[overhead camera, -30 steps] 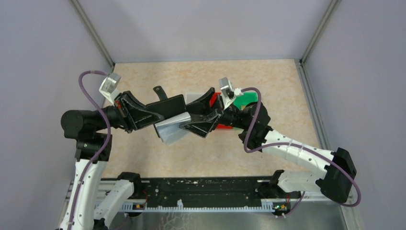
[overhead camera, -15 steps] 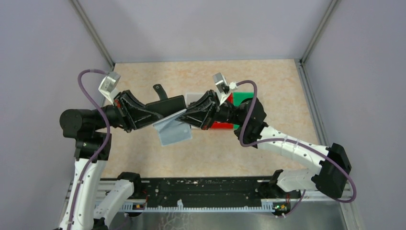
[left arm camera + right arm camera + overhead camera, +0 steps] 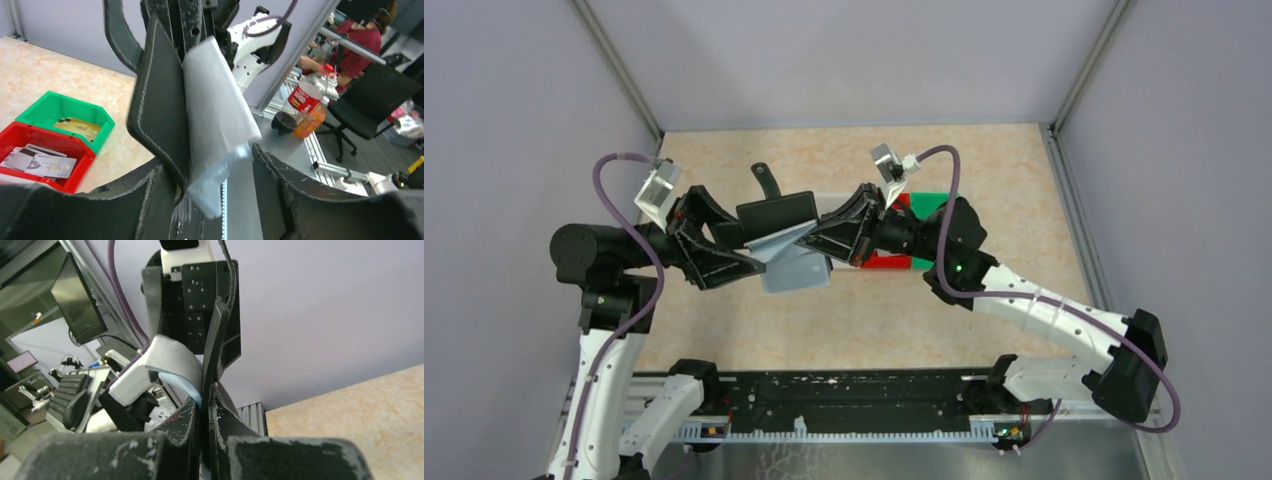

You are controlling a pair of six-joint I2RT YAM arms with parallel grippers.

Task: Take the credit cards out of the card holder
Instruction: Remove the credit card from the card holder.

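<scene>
The card holder (image 3: pixel 774 212), black with a short strap, hangs in mid-air over the table's middle. Its grey-blue inner flap (image 3: pixel 796 270) droops below it. My right gripper (image 3: pixel 816 240) is shut on the holder's right edge; in the right wrist view the jaws (image 3: pixel 206 407) pinch the black panel (image 3: pixel 220 340). My left gripper (image 3: pixel 749 243) stands open around the holder's left end, and its fingers (image 3: pixel 280 180) are apart from the pale flap (image 3: pixel 215 115). Credit cards lie in the bins: a gold one (image 3: pixel 77 127) and grey-white ones (image 3: pixel 42 160).
A red bin (image 3: pixel 886 262) and a green bin (image 3: pixel 929 205) sit on the table right of centre, under my right arm. The left wrist view shows both, the green bin (image 3: pixel 60 107) and the red bin (image 3: pixel 15 137). Grey walls enclose the table on three sides.
My right gripper has closed on the card holder's right edge. My left gripper, which was shut on the holder, has opened and let go. The holder has tilted slightly.
</scene>
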